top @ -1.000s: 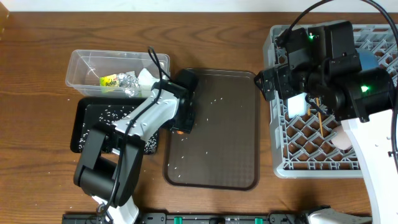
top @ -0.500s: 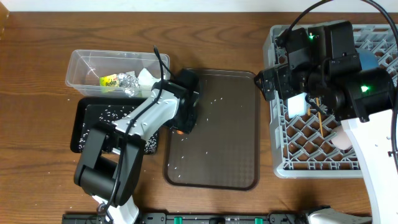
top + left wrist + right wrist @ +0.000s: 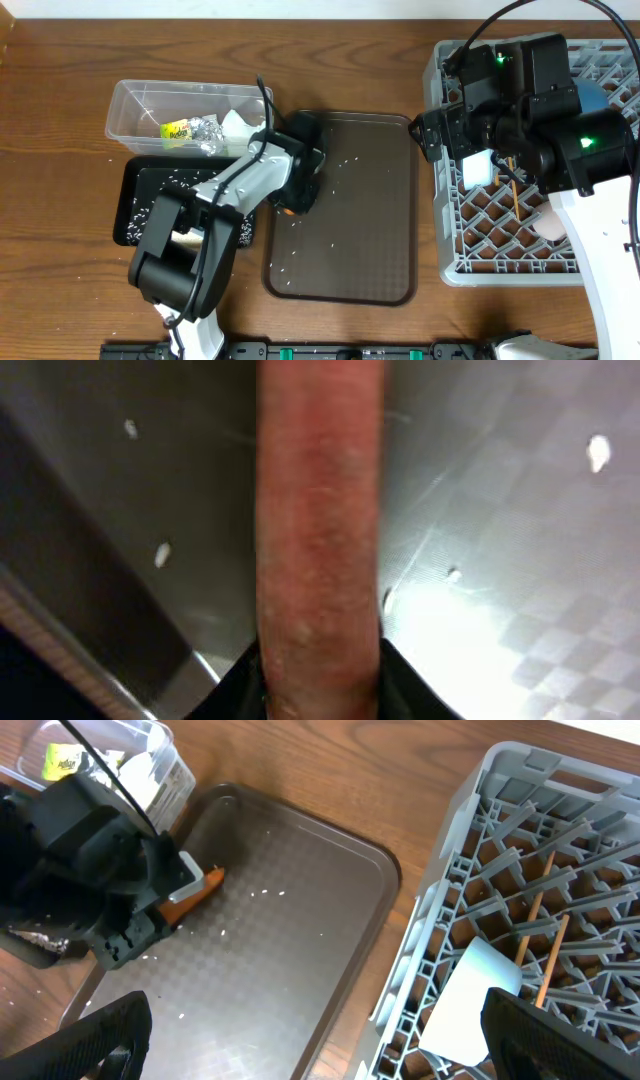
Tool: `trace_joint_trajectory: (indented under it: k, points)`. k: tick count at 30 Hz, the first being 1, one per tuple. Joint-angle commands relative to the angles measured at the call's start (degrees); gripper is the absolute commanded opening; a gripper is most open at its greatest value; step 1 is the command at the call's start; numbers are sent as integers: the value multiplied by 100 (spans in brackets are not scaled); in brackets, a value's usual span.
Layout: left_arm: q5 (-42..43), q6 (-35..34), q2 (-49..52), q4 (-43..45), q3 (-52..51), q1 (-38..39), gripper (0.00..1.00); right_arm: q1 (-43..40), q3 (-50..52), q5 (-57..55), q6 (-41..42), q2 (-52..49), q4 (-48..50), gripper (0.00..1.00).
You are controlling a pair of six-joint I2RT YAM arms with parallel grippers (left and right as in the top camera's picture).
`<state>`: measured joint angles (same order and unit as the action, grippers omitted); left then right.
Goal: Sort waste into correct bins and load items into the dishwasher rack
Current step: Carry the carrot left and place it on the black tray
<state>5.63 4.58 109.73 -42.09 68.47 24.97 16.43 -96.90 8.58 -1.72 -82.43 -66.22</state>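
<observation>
L claw (image 3: 289, 206): clamped on carrot (image 3: 320, 540) | carrot: on tray (image 3: 370, 250), by left rim | axis: points straight out past fingertips, gripped at near end | R claw (image 3: 320, 1055): wide open over rack (image 3: 460, 255), well apart

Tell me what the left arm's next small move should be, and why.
Probably clamp the left gripper on the carrot and lift slightly: the carrot sits between its jaws on the brown tray, and seems bound for the black tray holding rice.
</observation>
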Motion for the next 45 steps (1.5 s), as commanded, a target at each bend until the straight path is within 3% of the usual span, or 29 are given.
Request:
trace_joint_trajectory:
  k: [1,8,15,21,28,33,35,37,38,41,45]
  points:
    - [-33,96,205,-26,-22,-15,18,48,-20,46,35,72,-4,99]
    - [-33,94,-243,-715,315,-22,7,48,-20,46,35,72,-4,99]
    - [-175,66,-1165,-1631,382,-232,7,48,-20,46,35,72,-4,99]
    - [-960,-861,-1687,-2374,343,-828,7,48,-20,46,35,72,-4,99]
    - [-953,-1530,-1641,-2098,-282,-1598,7,48,-20,46,35,72,-4,99]
    - [-953,-1615,-1639,-1676,-828,-1858,7,48,-20,46,35,72,-4,99]
    - [-955,-1617,-1637,-1484,-986,-1906,8,48,-20,46,35,72,-4,99]
    - [-955,-1696,-1637,-1316,-1126,-1919,15,48,-20,46,35,72,-4,99]
    - [-957,-1694,-1637,-1233,-1176,-1919,24,48,-20,46,35,72,-4,99]
    - [-984,-1692,-1644,-1060,-1158,-1919,31,48,-20,46,35,72,-4,99]
    - [-977,-1694,-1727,-1198,-743,-1917,33,48,-20,46,35,72,-4,99]
